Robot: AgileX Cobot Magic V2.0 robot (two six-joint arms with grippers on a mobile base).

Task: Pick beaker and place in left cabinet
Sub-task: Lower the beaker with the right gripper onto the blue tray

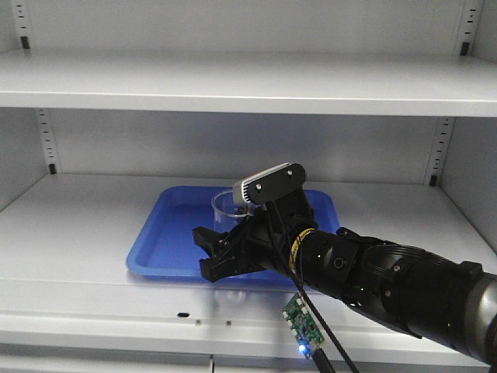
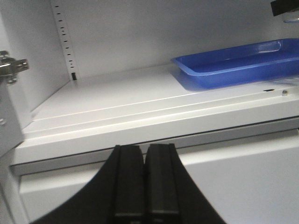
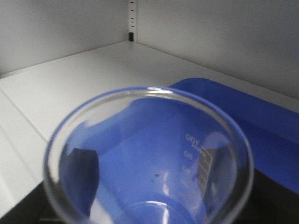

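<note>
While the right gripper (image 1: 211, 250) pinches the upright beaker (image 1: 227, 205) over the blue tray (image 1: 167, 237) inside the left cabinet (image 1: 70, 225), release likely lies further forward (left gripper (image 2: 145, 184), pressed together, sits aside).

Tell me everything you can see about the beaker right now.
The beaker is small, clear glass, empty, with a thick rounded rim and white printed graduations including 100. It stands upright above the blue tray on the left cabinet shelf, between the right gripper fingers, seen dark through its walls. Whether its base touches the tray is hidden.
</note>
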